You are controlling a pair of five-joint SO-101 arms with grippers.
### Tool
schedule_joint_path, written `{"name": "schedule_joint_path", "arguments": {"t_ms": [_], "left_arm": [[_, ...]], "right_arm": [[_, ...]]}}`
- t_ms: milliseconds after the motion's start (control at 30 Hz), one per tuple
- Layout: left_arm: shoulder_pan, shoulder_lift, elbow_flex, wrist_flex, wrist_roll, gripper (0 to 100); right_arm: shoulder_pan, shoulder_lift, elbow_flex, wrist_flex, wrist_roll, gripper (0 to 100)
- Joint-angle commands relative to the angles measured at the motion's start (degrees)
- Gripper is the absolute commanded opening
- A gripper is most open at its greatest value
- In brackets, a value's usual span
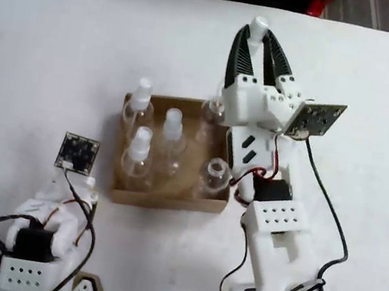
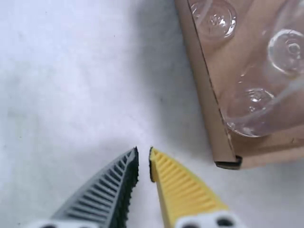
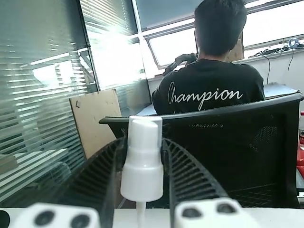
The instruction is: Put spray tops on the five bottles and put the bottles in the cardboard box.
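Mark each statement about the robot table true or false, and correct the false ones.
1. The right gripper is shut on a spray top. True.
2. Every bottle in the cardboard box already has a top. False: three capped bottles are there, but two open bottles have bare necks.
3. The left gripper holds a bottle. False: it holds nothing and sits over the bare table beside a corner of the box.
4. The bottles stand upright inside the box. True.
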Motion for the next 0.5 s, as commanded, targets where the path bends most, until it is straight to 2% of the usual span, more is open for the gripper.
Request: {"name": "schedule_joint_path", "arguments": {"t_ms": [0, 200, 467], "left_arm": [[0.75, -0.48, 0.09, 0.26, -0.26, 5], [0.75, -0.48, 0.09, 0.26, -0.26, 5], [0.75, -0.48, 0.09, 0.26, -0.26, 5]], "right_arm": [[0.75, 2.77, -1.05, -1.54, 0.53, 1.6], [0.84, 8.66, -1.41, -7.96, 0.53, 1.6], [0.84, 9.1, -1.32, -8.13, 0.53, 1.6]]}}
